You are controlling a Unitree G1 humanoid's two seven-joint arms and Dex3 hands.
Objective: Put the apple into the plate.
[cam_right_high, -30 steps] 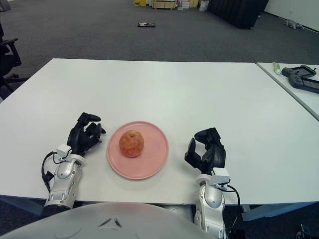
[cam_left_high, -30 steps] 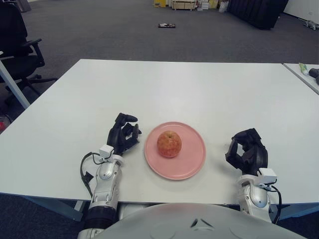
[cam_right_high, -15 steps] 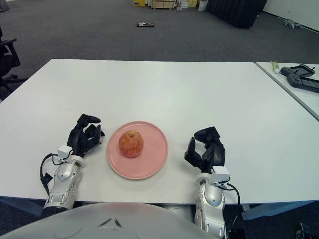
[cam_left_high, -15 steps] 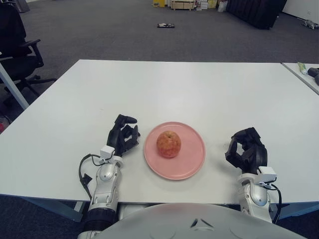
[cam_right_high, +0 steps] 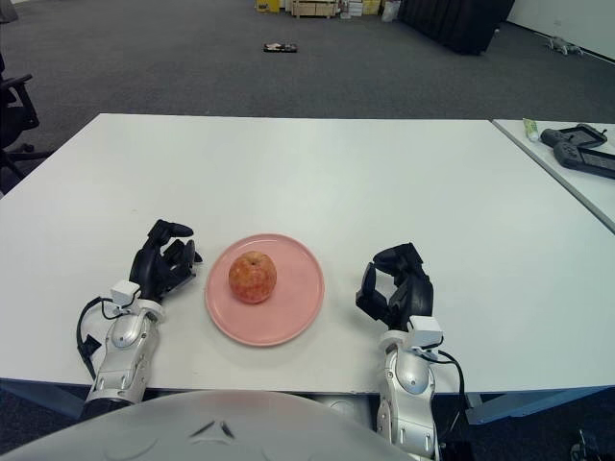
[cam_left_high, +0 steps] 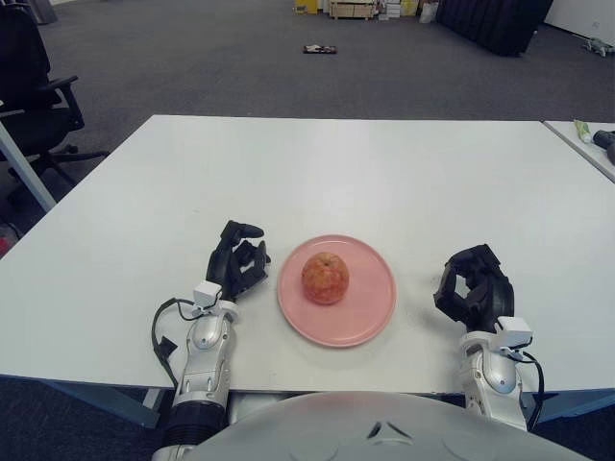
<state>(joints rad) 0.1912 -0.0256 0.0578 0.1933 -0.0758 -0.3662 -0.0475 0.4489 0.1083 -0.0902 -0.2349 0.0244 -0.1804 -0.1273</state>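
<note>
On the table (cam_left_high: 317,163) in front of me, the plate (cam_left_high: 370,317) lies near my edge, about midway between my two hands. The apple (cam_left_high: 325,278) sits in the plate, a little left of its middle. My left hand (cam_left_high: 235,266) rests on the table just beside the plate's left rim, and my right hand (cam_left_high: 473,288) is further off to the plate's right. A second table (cam_right_high: 567,173) stands at the far right.

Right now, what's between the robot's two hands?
The pink plate with the apple on it sits between the left hand and the right hand, shown in both eye views.
</note>
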